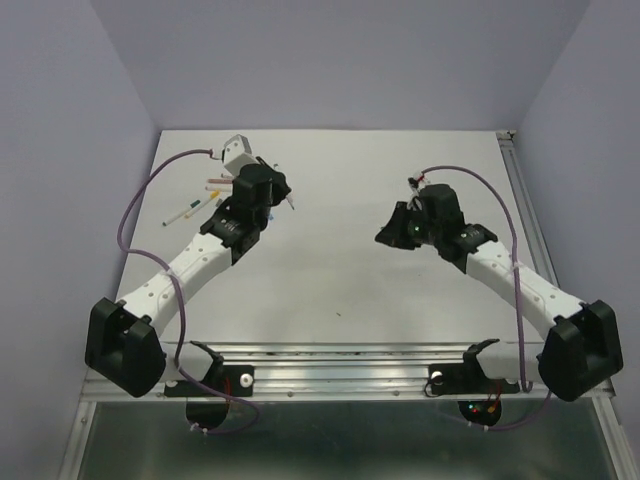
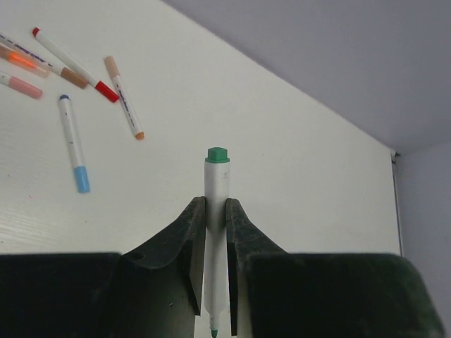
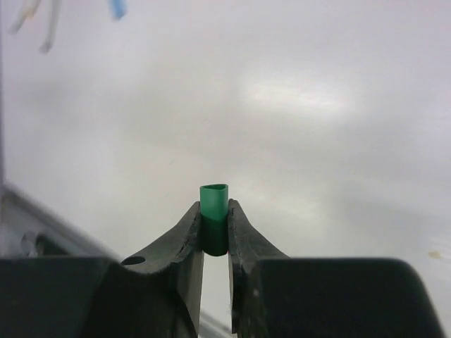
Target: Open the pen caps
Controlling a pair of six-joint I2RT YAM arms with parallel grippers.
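Note:
My left gripper point(image 2: 215, 205) is shut on a white pen body point(image 2: 217, 184), held upright above the table. The pen's green end plug point(image 2: 217, 154) points away and its bare green nib point(image 2: 213, 331) shows between the jaws. My right gripper point(image 3: 215, 211) is shut on a short green pen cap point(image 3: 214, 195), off its pen and held above the table. In the top view the left gripper point(image 1: 284, 196) is at the back left and the right gripper point(image 1: 388, 234) is at the right middle, well apart.
Several capped pens lie at the table's back left: a blue-capped one point(image 2: 73, 151), an orange one point(image 2: 124, 97), a red-capped one point(image 2: 74, 63) and a pink-capped one point(image 2: 21, 85). They also show in the top view point(image 1: 192, 210). A metal rail point(image 1: 330, 360) runs along the near edge.

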